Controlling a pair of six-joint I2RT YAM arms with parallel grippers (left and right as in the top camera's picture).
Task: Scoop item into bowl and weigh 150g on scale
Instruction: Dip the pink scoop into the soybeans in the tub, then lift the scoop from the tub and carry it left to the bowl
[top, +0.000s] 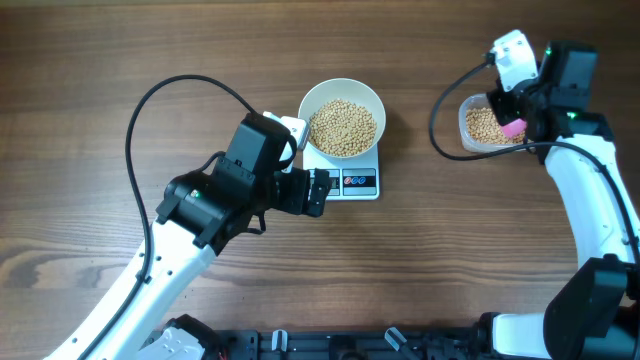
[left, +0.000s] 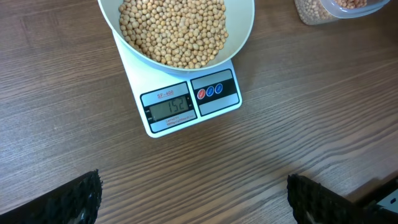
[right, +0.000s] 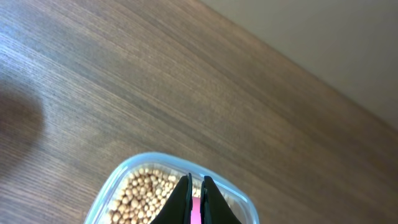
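scale: flat white digital scale (left: 186, 107) under round white bowl (left: 241, 36) of beige-yellow beans (left: 174, 28)
left gripper (top: 320, 192): fingers spread wide
right gripper (right: 196, 194): pinching pink piece (right: 196, 213) — perhaps a scoop — over clear tub (right: 121, 175)

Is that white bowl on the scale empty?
No, the bowl sitting on the scale holds a heap of small beige beans.

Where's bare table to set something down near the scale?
The brown wooden table is bare between the flat white digital scale and the clear plastic tub, and nearer the robot. Crowded: the scale's left edge, beside the left gripper, jaws open; a black cable loops by the tub.
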